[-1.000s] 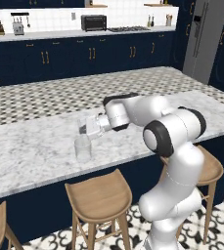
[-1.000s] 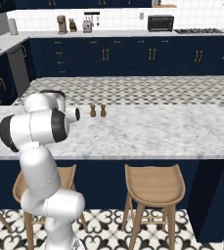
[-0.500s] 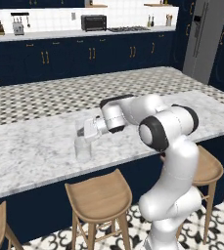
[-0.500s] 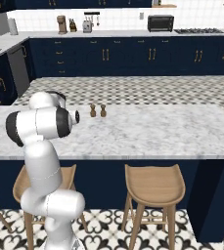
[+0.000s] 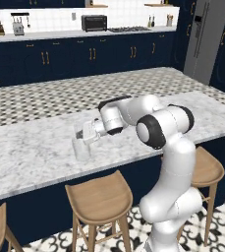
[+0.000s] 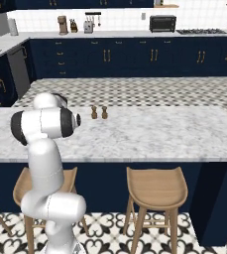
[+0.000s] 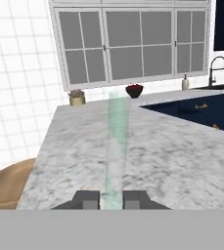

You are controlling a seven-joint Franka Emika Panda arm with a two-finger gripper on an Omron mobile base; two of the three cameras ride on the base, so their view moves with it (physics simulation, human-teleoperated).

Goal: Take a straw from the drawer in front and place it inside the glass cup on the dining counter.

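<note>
In the hand view a pale green see-through straw (image 7: 117, 141) runs straight ahead from between the two dark fingertips (image 7: 86, 199), and my gripper (image 7: 111, 200) is shut on it. Seen from the left base, the gripper (image 5: 80, 132) points left, just above the rim of the clear glass cup (image 5: 82, 149). That cup stands on the marble dining counter (image 5: 30, 157) near its front edge. The straw is too faint to make out from the left base. In the right base view my own arm hides the cup. The drawer is out of view.
Two small brown shakers (image 6: 99, 112) stand on the dining counter (image 6: 159, 134) to the right of my arm. Wooden stools (image 5: 99, 197) (image 6: 154, 184) line its front. Navy cabinets and a worktop with a toaster oven (image 5: 94, 22) are far behind.
The gripper with the straw has moved a little left and down, closer over the glass cup. The cup has shifted a little to the left.
</note>
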